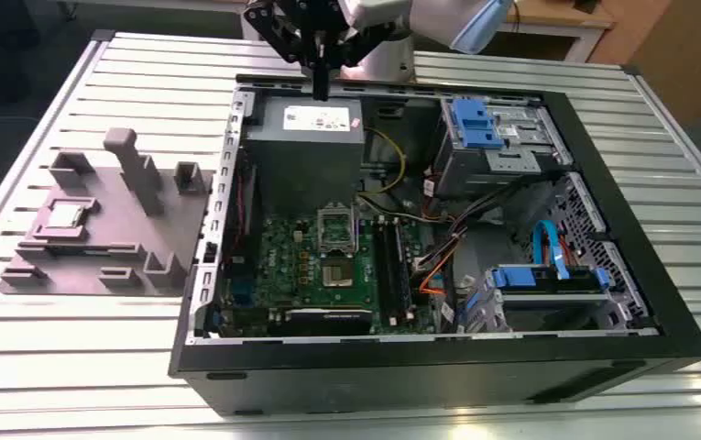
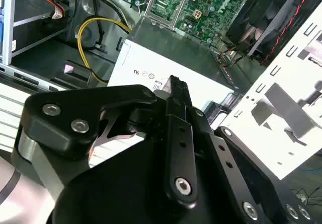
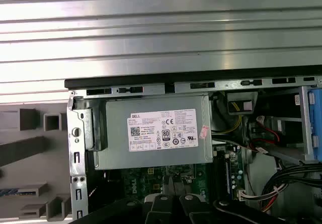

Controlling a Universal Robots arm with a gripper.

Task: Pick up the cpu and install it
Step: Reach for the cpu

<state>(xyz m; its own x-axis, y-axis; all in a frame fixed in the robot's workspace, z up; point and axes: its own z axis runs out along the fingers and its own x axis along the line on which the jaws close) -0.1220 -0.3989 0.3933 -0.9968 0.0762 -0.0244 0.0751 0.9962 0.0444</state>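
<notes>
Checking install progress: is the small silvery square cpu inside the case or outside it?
Outside: the small silvery square cpu lies on the grey block beside the black computer case.

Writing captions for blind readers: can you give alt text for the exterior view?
The arm's gripper hangs over the power supply of an open computer case on a slatted table. The cpu lies on a grey block at the exterior view's left, outside the case.

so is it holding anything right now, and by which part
Nothing is held. The gripper hangs above the power supply, fingers shut on nothing, and the cpu lies on the grey block.
</notes>
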